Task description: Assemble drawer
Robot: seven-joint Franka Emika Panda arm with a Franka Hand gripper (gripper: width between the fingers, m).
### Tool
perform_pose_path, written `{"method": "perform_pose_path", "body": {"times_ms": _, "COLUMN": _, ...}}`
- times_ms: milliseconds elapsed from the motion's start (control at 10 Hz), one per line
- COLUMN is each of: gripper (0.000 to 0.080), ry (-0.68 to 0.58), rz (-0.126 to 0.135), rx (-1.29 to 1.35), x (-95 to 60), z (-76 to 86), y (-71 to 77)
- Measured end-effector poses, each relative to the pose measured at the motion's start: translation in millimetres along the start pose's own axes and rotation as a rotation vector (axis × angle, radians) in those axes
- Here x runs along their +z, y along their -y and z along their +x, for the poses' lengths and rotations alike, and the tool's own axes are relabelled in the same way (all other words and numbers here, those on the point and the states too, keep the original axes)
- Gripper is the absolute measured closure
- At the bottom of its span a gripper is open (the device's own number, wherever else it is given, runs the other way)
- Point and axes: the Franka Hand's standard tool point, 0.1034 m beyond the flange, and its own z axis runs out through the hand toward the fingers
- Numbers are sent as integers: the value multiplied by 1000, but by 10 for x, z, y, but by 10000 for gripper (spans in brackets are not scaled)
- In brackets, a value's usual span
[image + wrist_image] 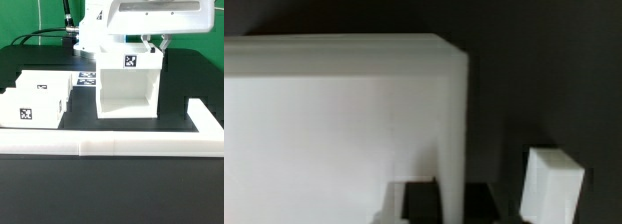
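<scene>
Exterior view: a black table [40, 55] holds loose white furniture parts, with the white robot arm [130, 18] reaching down from the top of the frame. At the centre stands the drawer box [128, 88], an upright white shell with its open side facing the camera and a black-and-white tag on its upper panel. The pincer [152, 44] sits at the top edge of this box's side wall, at the exterior view's right. On the exterior view's left lies a lower, blocky white part [35, 100], well apart from the box and carrying two tags. Between them, farther back, the flat marker board [88, 76] lies on the table. A raised white rail [110, 148] runs along the near edge and turns up the exterior view's right side.

Wrist view: a broad white wall of the drawer box [340, 130] fills most of the blurred picture. Its thin edge passes between the dark fingers [416, 203] of the pincer [452, 205], which is clamped on that wall with no gap showing. A small white block [555, 185] stands near; what it is cannot be told.
</scene>
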Motion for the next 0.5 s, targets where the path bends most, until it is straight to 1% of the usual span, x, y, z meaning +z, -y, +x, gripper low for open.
{"method": "perform_pose_path", "body": {"times_ms": 200, "gripper": 762, "ry": -37, "rz": 7, "rx": 18, "x": -3, "z": 365, "y": -29}}
{"method": "perform_pose_path", "body": {"times_ms": 300, "gripper": 762, "ry": -52, "rz": 9, "rx": 20, "x": -7, "z": 512, "y": -33}}
{"method": "perform_pose_path", "body": {"times_ms": 400, "gripper": 762, "ry": -62, "rz": 11, "rx": 26, "x": -10, "z": 589, "y": -33}}
{"method": "perform_pose_path", "body": {"times_ms": 500, "gripper": 762, "ry": -61, "rz": 11, "rx": 31, "x": -9, "z": 571, "y": -23}}
